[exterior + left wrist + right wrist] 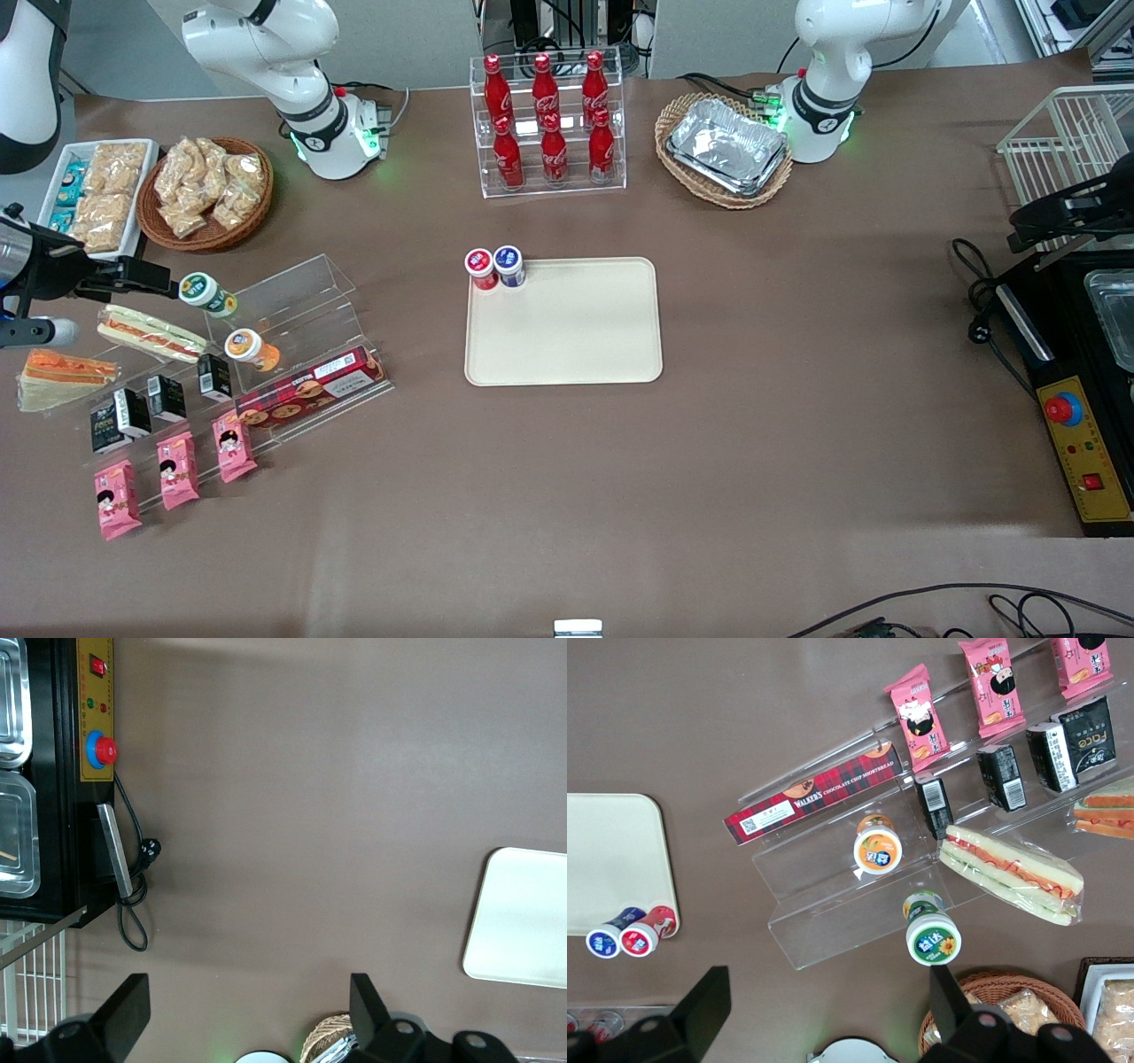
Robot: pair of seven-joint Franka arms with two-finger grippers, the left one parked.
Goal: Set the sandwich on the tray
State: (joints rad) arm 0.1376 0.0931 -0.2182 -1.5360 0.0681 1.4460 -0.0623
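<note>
We see a brown table from the front. At the far left edge of the frame, about halfway down, lies the sandwich (pixel 64 377), a small triangular wedge in clear wrap, pale bread with an orange-red filling edge. It rests at the working arm's end of a clear stepped display rack (pixel 266 354). Just above it in the frame lies a longer, paler sandwich (pixel 151 333) with a red stripe.

The gripper (pixel 142 279) is at the left edge of the frame, higher in the picture than both sandwiches, near a green-capped cup (pixel 208 295). In the right wrist view its fingers (pixel 704 1005) stand wide apart and hold nothing.

The tray (pixel 567 354), cream and flat, sits at the centre of the frame, well apart from the sandwich. Two small pots, one with a red lid (pixel 481 268) and one with a blue lid (pixel 509 265), stand at its upper left corner; the rest is bare.

We judge the sandwich light and soft, its wrap slippery and easily crushed. We would take it gently across the two flat bread faces, near the thick middle of the wedge.
</note>
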